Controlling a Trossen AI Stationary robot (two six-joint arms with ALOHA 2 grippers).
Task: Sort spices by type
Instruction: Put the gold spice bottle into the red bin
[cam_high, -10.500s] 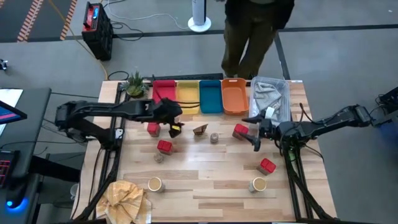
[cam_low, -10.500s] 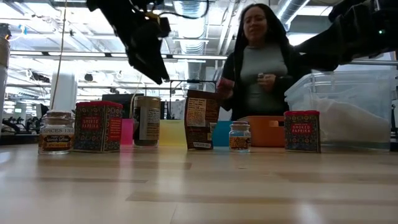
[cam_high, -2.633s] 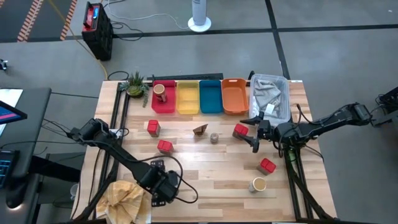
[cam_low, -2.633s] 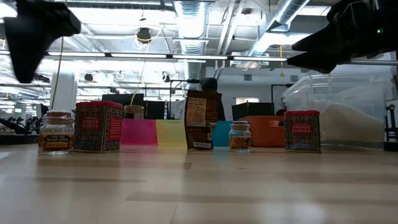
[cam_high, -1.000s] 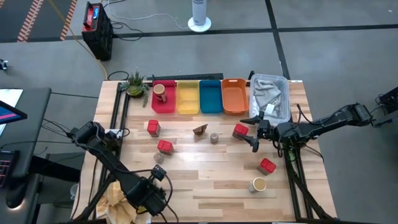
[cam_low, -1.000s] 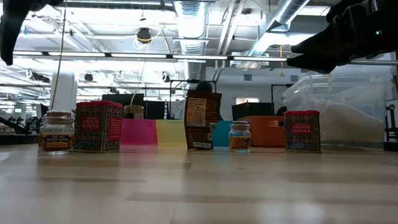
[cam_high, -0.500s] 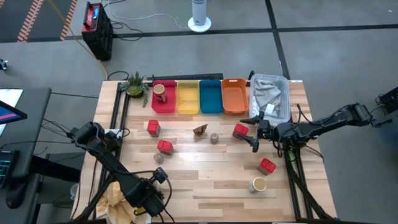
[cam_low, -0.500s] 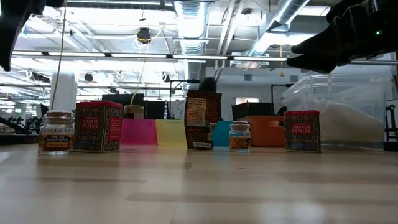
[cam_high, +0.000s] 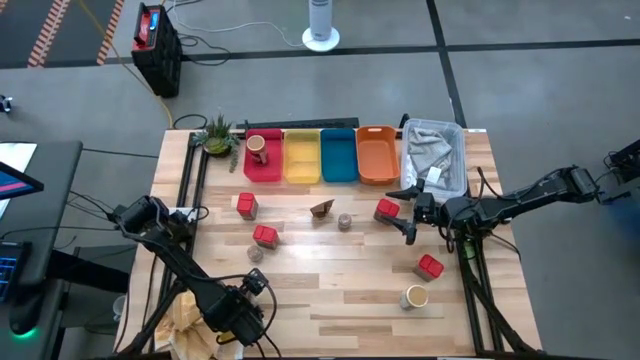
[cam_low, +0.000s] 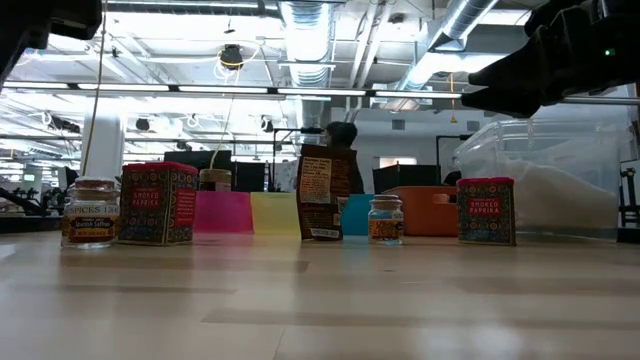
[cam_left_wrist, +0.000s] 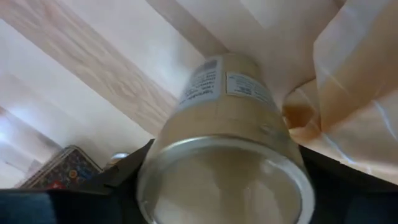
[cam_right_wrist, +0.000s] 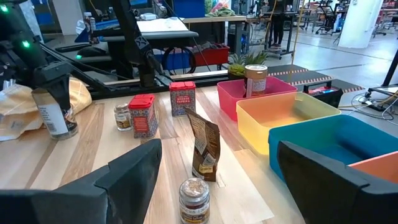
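High view: the left gripper (cam_high: 236, 318) sits low at the table's (cam_high: 330, 290) near-left corner, beside the crumpled tan paper (cam_high: 192, 318), clamped on a tan cylinder (cam_high: 244, 300). The right gripper (cam_high: 410, 212) hovers near the clear tub (cam_high: 436, 160), its fingers spread apart and holding nothing; a red pack (cam_high: 387, 211) stands just beside it. One cylinder (cam_high: 256, 148) stands in the red bin (cam_high: 263, 158); the yellow bin (cam_high: 302, 157), blue bin (cam_high: 338, 155) and orange bin (cam_high: 375, 154) lie alongside.

Low view: across the wood stand a small jar (cam_low: 89, 212), a red paprika pack (cam_low: 158, 203), a dark brown pouch (cam_low: 322, 193), another small jar (cam_low: 385, 219) and a second red pack (cam_low: 486, 211), with an open workshop behind.

Left wrist view: the held cylinder (cam_left_wrist: 227, 143) fills the frame between the dark fingers (cam_left_wrist: 121, 177), paper touching its side.

Right wrist view: the spread fingers (cam_right_wrist: 130, 171) frame the pouch (cam_right_wrist: 203, 145) and a jar (cam_right_wrist: 193, 199); the left gripper (cam_right_wrist: 55, 84) grips its cylinder (cam_right_wrist: 53, 113) well apart.
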